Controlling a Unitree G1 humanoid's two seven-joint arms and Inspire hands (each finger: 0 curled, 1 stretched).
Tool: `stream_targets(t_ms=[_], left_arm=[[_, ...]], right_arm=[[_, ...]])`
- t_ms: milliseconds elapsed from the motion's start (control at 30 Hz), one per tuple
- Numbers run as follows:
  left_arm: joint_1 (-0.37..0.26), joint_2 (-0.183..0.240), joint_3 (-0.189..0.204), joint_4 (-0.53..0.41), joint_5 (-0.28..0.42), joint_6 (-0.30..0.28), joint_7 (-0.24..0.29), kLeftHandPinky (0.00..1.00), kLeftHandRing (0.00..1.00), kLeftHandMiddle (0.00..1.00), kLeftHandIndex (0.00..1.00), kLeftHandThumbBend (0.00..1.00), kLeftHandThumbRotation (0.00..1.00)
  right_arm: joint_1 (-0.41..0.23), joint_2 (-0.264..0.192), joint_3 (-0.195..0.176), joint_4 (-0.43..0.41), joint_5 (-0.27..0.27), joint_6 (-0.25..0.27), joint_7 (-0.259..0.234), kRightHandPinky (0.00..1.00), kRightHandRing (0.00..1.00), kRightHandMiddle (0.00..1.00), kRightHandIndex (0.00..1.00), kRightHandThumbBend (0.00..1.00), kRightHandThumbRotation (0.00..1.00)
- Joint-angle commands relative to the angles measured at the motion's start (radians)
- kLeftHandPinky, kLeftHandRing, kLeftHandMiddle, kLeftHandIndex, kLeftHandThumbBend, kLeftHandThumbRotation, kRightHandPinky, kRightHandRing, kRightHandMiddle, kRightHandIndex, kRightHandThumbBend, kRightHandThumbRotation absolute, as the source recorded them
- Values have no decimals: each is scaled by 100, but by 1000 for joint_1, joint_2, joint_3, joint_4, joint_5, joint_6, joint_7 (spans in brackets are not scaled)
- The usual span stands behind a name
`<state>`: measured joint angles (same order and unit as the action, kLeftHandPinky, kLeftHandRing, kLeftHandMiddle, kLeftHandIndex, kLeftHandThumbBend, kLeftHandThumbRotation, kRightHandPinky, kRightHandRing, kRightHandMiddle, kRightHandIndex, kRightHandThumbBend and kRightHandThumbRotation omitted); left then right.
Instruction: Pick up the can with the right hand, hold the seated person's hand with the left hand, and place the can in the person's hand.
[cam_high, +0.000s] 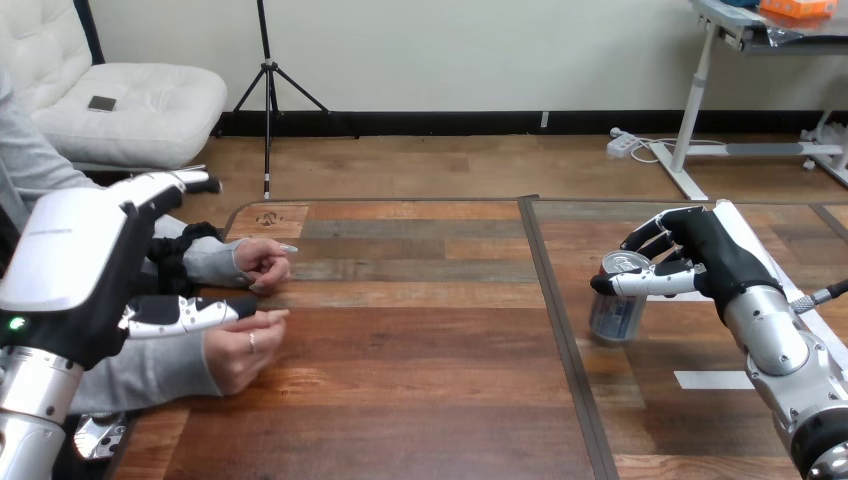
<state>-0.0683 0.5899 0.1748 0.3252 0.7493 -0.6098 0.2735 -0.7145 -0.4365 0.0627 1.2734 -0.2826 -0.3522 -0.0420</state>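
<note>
Head view: a wooden table stretches ahead, with a dark seam running down its middle.

On the right, the robot's right hand reaches in from the lower right corner on its silver forearm. It is wrapped round a silver can near the top: the thumb crosses the can's near side just below the rim and the fingers curl behind it. The can stands upright just right of the seam, its top with the pull tab facing up. Whether its base rests on the wood or is just clear of it cannot be told.

On the left, a person's two hands lie on the table, both loosely curled. One is farther from the robot; the other is nearer. The robot's left hand comes in from the lower left corner, white back toward the camera, and sits over the person's grey-sleeved forearms. It grips neither one. The can and the person's hands are well apart.
</note>
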Motion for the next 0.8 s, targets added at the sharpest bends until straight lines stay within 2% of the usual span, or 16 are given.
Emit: stream_targets(t_ms=[0, 300, 500, 600, 767], left_arm=[[-80, 54, -56, 67, 24, -5, 36, 61, 72, 77, 75, 100, 37], [-128, 98, -128, 159, 73, 10, 78, 63, 73, 77, 75, 100, 38], [-160, 122, -184, 218, 117, 36, 103, 64, 73, 77, 75, 100, 40], [-176, 130, -210, 246, 125, 41, 103, 64, 74, 77, 75, 100, 41], [-200, 147, -248, 289, 117, 46, 54, 66, 75, 79, 78, 100, 42]], right_arm=[[-57, -22, -2, -53, 1, -31, -21, 36, 39, 43, 45, 77, 0], [-56, -25, -5, -53, 4, -27, -15, 36, 39, 43, 46, 77, 0], [-51, -29, -7, -54, 6, -47, -11, 36, 39, 43, 46, 77, 0], [-51, -30, -8, -53, 7, -45, -8, 36, 39, 43, 45, 77, 0], [-49, -27, -18, -54, 19, -37, -3, 35, 39, 42, 45, 77, 0]])
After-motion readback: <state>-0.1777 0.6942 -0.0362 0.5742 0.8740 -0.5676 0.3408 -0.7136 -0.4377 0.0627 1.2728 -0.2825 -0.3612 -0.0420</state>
